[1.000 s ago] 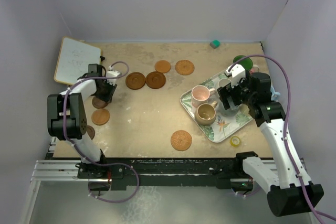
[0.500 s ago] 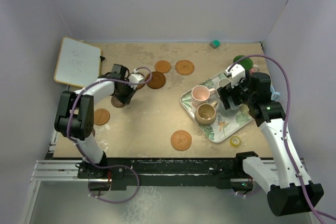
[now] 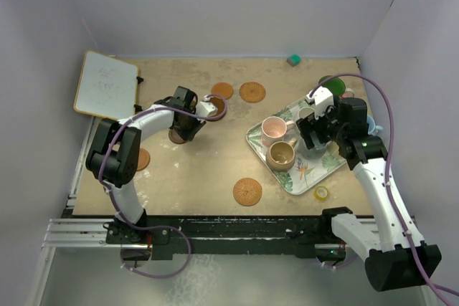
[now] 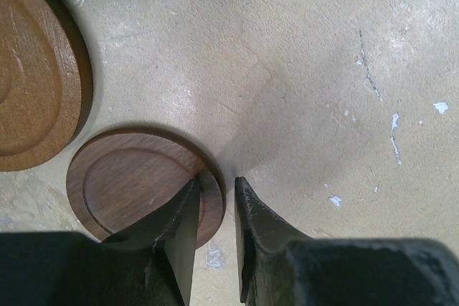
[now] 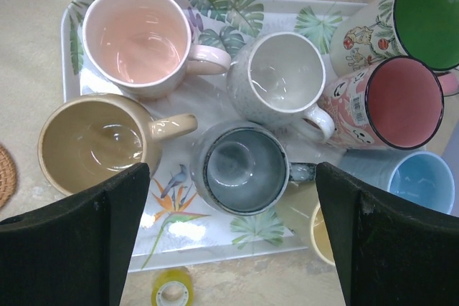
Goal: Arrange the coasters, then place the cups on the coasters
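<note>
My left gripper (image 4: pixel 217 191) is shut on the rim of a dark brown coaster (image 4: pixel 140 180), low over the table (image 4: pixel 301 69). From above, that gripper (image 3: pixel 188 128) and its coaster (image 3: pixel 177 136) sit left of centre. Two larger brown coasters (image 4: pixel 36 91) lie beside it. Other coasters (image 3: pixel 222 90), (image 3: pixel 252 92), (image 3: pixel 247 191), (image 3: pixel 141 159) are scattered about. My right gripper (image 5: pixel 229 177) hangs open above the slate cup (image 5: pixel 244 166). Around it stand pink (image 5: pixel 140 41), tan (image 5: pixel 93 141), grey (image 5: pixel 280 80), red (image 5: pixel 405 102), green (image 5: pixel 430 12), light blue (image 5: pixel 422 180) and yellow (image 5: pixel 323 231) cups.
A leaf-patterned tray (image 5: pixel 215 12) holds the pink, tan, grey and slate cups at the right. A yellow tape roll (image 3: pixel 322 193) lies by its near corner. A whiteboard (image 3: pixel 106 84) rests at the far left, a small green block (image 3: pixel 293 59) by the back wall.
My left arm has carried the dark coaster from the table's left side rightward toward the middle. The right arm has stayed still.
</note>
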You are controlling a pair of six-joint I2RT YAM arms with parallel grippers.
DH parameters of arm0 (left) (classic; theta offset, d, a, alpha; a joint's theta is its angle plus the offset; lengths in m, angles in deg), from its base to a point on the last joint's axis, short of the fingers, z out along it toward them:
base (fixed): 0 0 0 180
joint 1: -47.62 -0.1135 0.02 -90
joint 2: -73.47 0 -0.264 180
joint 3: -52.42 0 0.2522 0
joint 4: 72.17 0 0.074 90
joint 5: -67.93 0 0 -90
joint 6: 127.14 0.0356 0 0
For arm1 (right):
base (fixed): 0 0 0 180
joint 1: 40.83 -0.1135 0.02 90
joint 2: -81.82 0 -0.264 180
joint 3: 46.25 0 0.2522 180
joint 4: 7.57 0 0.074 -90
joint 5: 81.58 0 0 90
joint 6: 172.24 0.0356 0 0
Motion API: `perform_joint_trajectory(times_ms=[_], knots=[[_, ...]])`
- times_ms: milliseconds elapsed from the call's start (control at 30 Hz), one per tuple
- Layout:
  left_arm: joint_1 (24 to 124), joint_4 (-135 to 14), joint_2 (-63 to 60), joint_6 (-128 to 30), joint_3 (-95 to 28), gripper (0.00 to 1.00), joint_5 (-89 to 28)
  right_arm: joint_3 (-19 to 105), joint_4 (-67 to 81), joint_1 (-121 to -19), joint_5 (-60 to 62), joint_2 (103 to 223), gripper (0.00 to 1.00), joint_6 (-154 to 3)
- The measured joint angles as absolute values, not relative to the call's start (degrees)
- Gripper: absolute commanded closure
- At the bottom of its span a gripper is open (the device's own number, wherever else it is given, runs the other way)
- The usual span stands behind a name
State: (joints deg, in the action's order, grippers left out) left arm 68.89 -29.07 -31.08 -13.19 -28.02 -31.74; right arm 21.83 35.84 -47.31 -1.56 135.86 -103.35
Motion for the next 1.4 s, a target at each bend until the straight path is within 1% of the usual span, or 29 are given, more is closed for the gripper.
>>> perform_joint_trajectory(times_ms=[167, 333, 567, 667, 867, 1100, 1267, 1400], knots=[[68.89, -28.74, -31.08, -13.57, -28.17, 0.74, -32.00, 21.83, 35.84, -47.31, -1.58, 135.86, 0.00, -103.50], [68.92, -27.80, -31.00, -13.61, -28.54, 0.62, -32.52, 21.83, 35.84, -47.31, -1.58, 135.86, 0.00, -103.50], [69.31, -23.84, -29.03, -14.00, -28.17, 0.49, -36.33, 21.83, 35.84, -47.31, -1.58, 135.86, 0.00, -103.50], [69.51, -22.55, -26.17, -13.98, -27.71, 0.47, -37.66, 21.83, 35.84, -47.31, -1.60, 135.86, 0.00, -103.50], [69.51, -22.75, -19.59, -13.98, -25.81, 0.46, -37.51, 21.83, 35.86, -47.31, -1.63, 135.86, 0.00, -103.50], [69.46, -24.85, -19.04, -14.05, -25.37, 0.48, -33.22, 21.83, 35.86, -47.31, -1.63, 135.86, 0.00, -103.50], [67.32, -26.90, -22.14, -14.70, -26.84, 0.51, -32.37, 21.83, 35.86, -47.31, -1.63, 135.86, 0.00, -103.52], [62.84, -28.41, -27.89, -16.84, -31.12, 0.52, -33.59, 21.83, 35.86, -47.31, -1.63, 135.86, 0.00, -103.54]])
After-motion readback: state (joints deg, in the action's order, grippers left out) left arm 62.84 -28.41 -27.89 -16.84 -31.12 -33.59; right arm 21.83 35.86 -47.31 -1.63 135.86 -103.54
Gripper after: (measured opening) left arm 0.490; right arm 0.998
